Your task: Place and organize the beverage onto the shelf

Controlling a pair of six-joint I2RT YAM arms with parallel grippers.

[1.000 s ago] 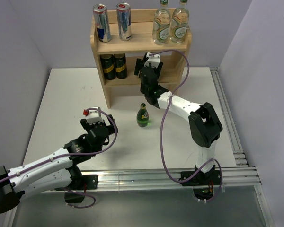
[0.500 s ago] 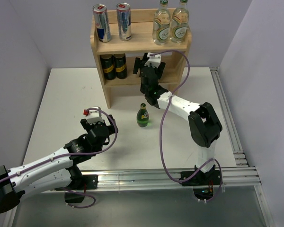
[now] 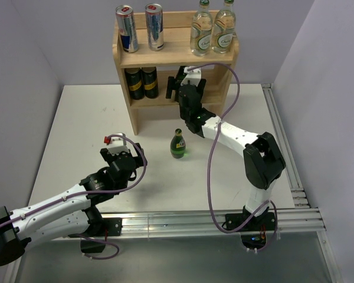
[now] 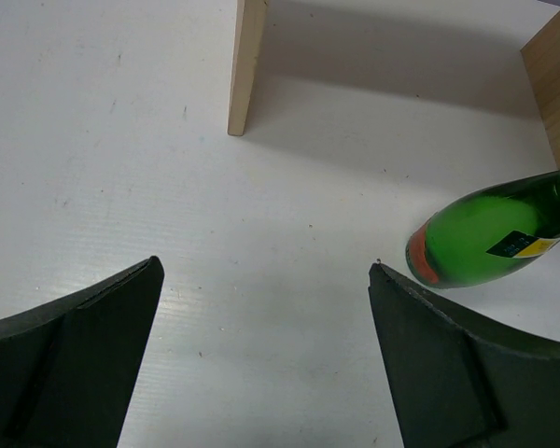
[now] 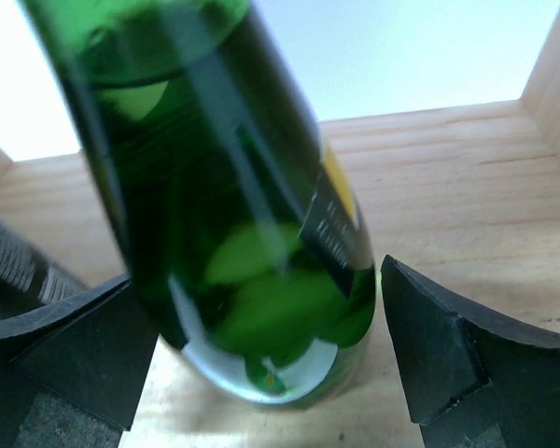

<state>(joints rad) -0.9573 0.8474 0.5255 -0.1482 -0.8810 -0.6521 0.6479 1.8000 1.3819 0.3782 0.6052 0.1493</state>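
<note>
The wooden shelf stands at the back of the table. Its top tier holds two silver-and-blue cans and two clear glass bottles. My right gripper reaches into the lower tier. In the right wrist view it is open around a dark green bottle that stands on the shelf board, with a gap at the right finger. A second green bottle stands on the table in front of the shelf. My left gripper is open and empty, left of that bottle.
Two dark drinks with yellow labels stand at the left of the lower tier; one shows at the left edge of the right wrist view. A shelf side panel stands ahead of my left gripper. Metal rails run along the table's right edge.
My right arm's elbow has shifted a little to the right while its gripper stays in the lower tier. The left arm and the table bottle have not moved.
</note>
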